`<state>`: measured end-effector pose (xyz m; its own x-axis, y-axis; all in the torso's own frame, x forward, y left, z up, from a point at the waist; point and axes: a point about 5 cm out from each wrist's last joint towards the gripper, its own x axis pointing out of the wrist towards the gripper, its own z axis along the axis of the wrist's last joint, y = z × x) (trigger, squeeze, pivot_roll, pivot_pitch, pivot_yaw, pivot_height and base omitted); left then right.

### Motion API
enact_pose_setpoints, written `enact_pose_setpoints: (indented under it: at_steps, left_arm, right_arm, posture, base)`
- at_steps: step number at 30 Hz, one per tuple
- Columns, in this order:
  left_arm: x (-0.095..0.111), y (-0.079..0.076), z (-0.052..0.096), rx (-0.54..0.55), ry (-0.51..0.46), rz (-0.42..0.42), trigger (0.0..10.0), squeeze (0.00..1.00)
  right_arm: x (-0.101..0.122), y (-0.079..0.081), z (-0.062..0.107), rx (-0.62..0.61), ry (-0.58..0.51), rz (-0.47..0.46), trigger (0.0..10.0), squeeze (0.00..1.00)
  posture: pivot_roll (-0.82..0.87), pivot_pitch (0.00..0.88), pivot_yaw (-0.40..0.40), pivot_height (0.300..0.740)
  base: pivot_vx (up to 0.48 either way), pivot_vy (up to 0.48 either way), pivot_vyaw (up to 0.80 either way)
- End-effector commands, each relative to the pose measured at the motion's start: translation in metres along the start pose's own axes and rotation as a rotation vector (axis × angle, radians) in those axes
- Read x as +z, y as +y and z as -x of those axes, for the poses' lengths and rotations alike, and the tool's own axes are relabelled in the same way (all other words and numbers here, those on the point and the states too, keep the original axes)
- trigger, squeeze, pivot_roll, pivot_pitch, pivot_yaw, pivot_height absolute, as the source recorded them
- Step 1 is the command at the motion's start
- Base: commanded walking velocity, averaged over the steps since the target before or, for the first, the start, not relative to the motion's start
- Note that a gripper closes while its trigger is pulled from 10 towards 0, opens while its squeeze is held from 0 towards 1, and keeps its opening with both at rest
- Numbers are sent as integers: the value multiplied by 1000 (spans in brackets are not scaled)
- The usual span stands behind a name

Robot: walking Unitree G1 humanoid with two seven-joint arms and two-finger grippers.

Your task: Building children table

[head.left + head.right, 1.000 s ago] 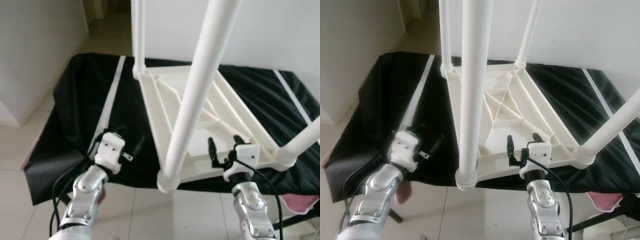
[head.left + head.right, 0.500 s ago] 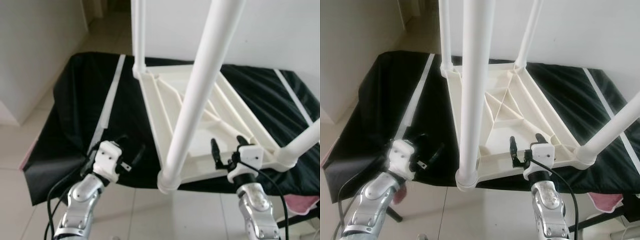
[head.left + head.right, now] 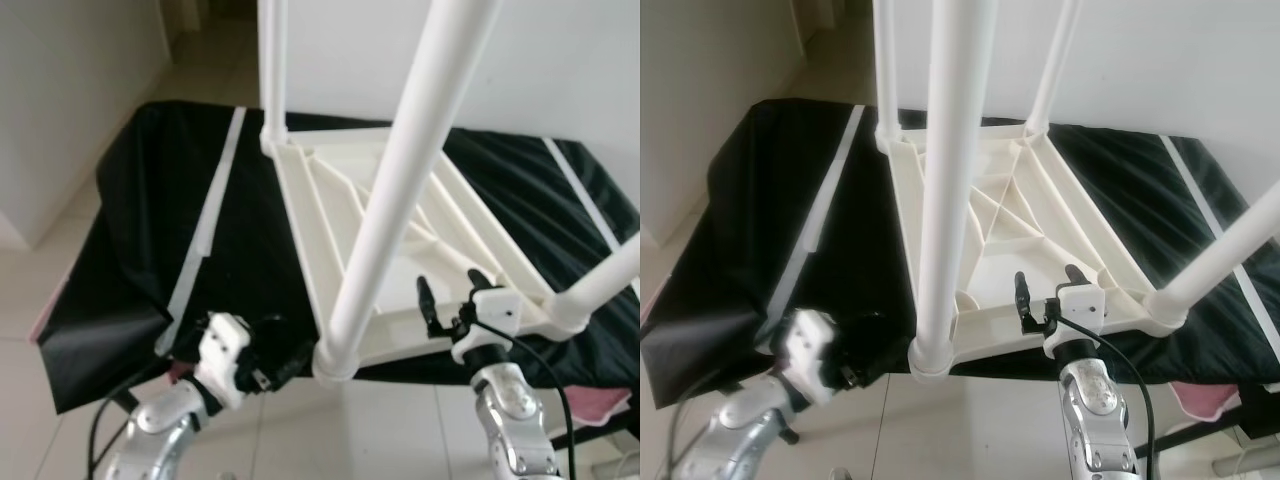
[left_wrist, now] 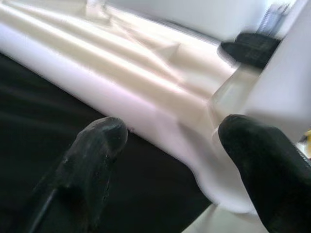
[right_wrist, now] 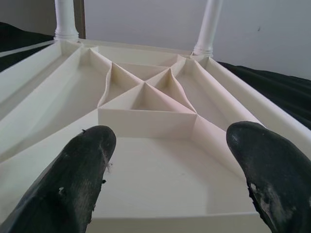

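The left gripper (image 3: 272,362) has dropped lower and slid toward the near corner leg (image 3: 395,190) of the upside-down white table (image 3: 1010,230) on the black sheet (image 3: 160,220), fingers apart, while the right gripper (image 3: 1046,286) stays at the table's near edge, fingers apart.

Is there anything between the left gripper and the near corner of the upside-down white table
Nothing visible does. The left gripper is open, low at the edge of the black mat, with the table's near corner leg socket just beside its fingertips. The left wrist view shows bare black mat and the white rim ahead between its fingers.
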<state>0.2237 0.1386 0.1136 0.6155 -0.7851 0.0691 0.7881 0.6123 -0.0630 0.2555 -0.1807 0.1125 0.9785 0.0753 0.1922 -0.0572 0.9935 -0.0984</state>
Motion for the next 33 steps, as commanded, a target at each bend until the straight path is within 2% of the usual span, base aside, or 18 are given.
enact_pose_setpoints:
  at_steps: [1,4,5,8,9,12,17,18,20,22,24,27,28,30,32,33]
  left_arm:
    - [12,-12,8,-171,-46,89,10000,0]
    - [14,-16,10,-207,-52,117,10000,0]
    - [15,-22,13,-264,-49,138,10000,0]
    - [13,-28,15,-311,-28,152,10000,0]
    - [12,-32,17,-342,-12,160,10000,0]
    - [-5,-41,19,-412,127,114,10000,0]
    - [-10,-41,19,-432,182,93,10000,0]
    - [-8,-39,17,-435,209,54,10000,0]
    - [-8,-39,17,-435,209,54,10000,0]
    - [-7,-38,16,-432,231,32,10000,0]
    - [-7,-38,16,-432,231,32,10000,0]
    - [-4,-39,14,-442,256,-9,10000,0]
    - [-4,-39,14,-442,256,-9,10000,0]
    - [-3,-39,11,-443,276,-47,10000,0]
    - [-3,-39,11,-443,276,-47,10000,0]
    - [-5,-38,8,-428,290,-56,10000,0]
  right_arm:
    - [-5,1,2,9,26,-10,10000,0]
    - [-5,2,2,13,27,-11,10000,0]
    - [-5,3,2,18,27,-12,10000,0]
    - [-5,3,2,22,28,-12,10000,0]
    - [-6,3,2,24,29,-12,10000,0]
    - [-6,4,1,51,38,-5,10000,0]
    - [-6,7,1,82,44,-6,10000,0]
    - [-8,15,5,189,69,-23,10000,0]
    - [-8,15,5,189,69,-23,10000,0]
    - [-10,21,11,287,93,-36,10000,0]
    - [-10,21,11,287,93,-36,10000,0]
    - [-10,29,25,450,149,-82,10000,0]
    - [-10,29,25,450,149,-82,10000,0]
    - [-6,33,29,569,183,-105,10000,0]
    - [-6,33,29,569,183,-105,10000,0]
    - [-3,36,29,610,189,-117,10000,0]
  posture:
    - [45,39,-77,740]
    - [47,38,-79,740]
    - [47,39,-80,740]
    - [48,37,-82,740]
    - [48,37,-82,740]
    - [45,35,-91,740]
    - [43,31,-92,740]
    - [40,32,-92,740]
    - [40,32,-92,740]
    - [40,35,-92,740]
    - [40,35,-92,740]
    - [38,39,-92,740]
    - [38,39,-92,740]
    - [36,50,-89,740]
    - [36,50,-89,740]
    - [36,50,-89,740]
  base:
    - [0,0,0]
    - [0,0,0]
    - [0,0,0]
    - [0,0,0]
    - [0,0,0]
    - [0,0,0]
    - [0,0,0]
    - [0,0,0]
    - [0,0,0]
    - [0,0,0]
    - [0,0,0]
    - [0,0,0]
    - [0,0,0]
    - [0,0,0]
    - [0,0,0]
    - [0,0,0]
